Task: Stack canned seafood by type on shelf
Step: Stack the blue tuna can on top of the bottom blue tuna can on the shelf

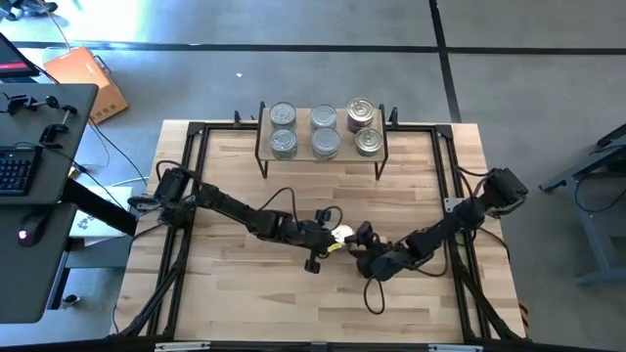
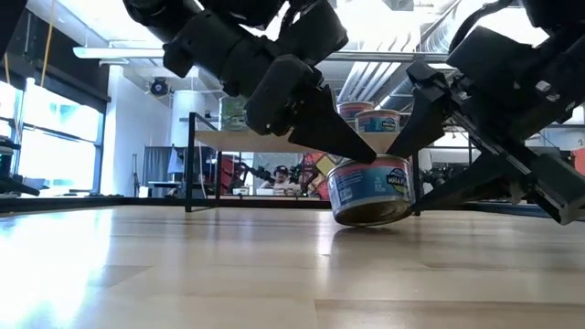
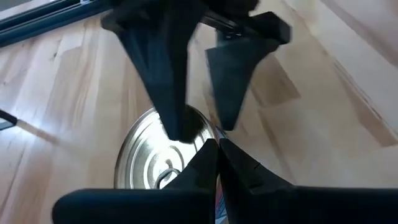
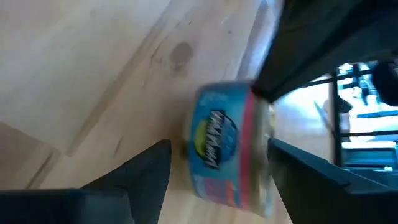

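One tin of canned seafood (image 2: 370, 192), with a blue label and a silver lid (image 3: 149, 158), is tilted over the wooden table mid-way between my two grippers. My left gripper (image 1: 329, 239) reaches in from the table's left, shut, its tips at the tin's top. My right gripper (image 1: 359, 238) comes from the right, slanting down and open, with the tin (image 4: 227, 152) between its fingers. Several more tins (image 1: 325, 130) stand on the shelf (image 1: 303, 130) at the table's far edge. My left gripper sets its shut fingertips (image 3: 214, 149) on the rim of the tin's lid (image 2: 364, 161), slanting down from the table's left. The tin's base is tipped up off the table. My right gripper has one finger (image 3: 177, 118) over the lid and the other (image 3: 229, 106) beside the rim; whether they touch, I cannot tell.
Black frame rails (image 1: 445, 196) run along the table's left, right and far sides. Bare wooden tabletop (image 1: 293, 293) lies toward the near edge. A cable loop (image 1: 374, 293) hangs below the right arm.
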You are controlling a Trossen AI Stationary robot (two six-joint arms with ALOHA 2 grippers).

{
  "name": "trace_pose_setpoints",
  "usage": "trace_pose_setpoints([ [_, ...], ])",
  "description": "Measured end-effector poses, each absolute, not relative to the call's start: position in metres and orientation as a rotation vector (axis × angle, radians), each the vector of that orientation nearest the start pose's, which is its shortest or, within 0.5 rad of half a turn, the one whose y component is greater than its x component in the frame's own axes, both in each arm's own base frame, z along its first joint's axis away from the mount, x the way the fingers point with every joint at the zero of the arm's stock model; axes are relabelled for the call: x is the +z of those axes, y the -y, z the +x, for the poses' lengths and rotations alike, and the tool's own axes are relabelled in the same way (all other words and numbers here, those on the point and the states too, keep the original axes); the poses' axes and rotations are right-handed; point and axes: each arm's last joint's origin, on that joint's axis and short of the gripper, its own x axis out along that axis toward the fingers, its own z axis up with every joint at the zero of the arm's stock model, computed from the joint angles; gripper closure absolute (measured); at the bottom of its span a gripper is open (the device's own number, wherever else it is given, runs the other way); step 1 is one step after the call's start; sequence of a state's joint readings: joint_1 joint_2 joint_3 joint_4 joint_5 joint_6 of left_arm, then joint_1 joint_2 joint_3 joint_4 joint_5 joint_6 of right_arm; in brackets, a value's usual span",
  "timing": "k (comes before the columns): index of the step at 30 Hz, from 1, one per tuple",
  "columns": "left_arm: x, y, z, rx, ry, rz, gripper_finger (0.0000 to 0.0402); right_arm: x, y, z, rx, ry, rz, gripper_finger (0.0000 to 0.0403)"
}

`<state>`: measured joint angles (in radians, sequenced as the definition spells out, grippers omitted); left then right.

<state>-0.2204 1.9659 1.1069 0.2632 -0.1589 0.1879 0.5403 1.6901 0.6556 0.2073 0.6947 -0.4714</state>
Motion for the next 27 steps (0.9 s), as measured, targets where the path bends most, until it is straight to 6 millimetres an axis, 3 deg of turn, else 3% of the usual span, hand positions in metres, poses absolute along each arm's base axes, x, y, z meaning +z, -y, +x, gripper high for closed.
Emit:
trace_pose_setpoints([
  [7, 0.1489, 0.0805, 0.4005, -0.149, -0.552, 0.267, 0.0401, 0.1190, -0.1256, 0.2612, -0.001, -0.723, -0.870, 0.0120],
  [14, 0.1509, 0.0810, 0.4009, -0.156, -0.539, 0.264, 0.0401, 0.1199, -0.1228, 0.2622, -0.056, -0.721, -0.882, 0.0129],
  [18, 0.1515, 0.0815, 0.4009, -0.155, -0.536, 0.265, 0.0401, 0.1202, -0.1229, 0.2626, -0.070, -0.713, -0.848, 0.0157],
  [23, 0.1517, 0.0809, 0.4011, -0.148, -0.537, 0.265, 0.0401, 0.1194, -0.1247, 0.2618, -0.066, -0.709, -0.770, 0.0228],
  [27, 0.1529, 0.0809, 0.4007, -0.149, -0.543, 0.266, 0.0399, 0.1199, -0.1252, 0.2621, -0.086, -0.698, -0.664, 0.0233],
])
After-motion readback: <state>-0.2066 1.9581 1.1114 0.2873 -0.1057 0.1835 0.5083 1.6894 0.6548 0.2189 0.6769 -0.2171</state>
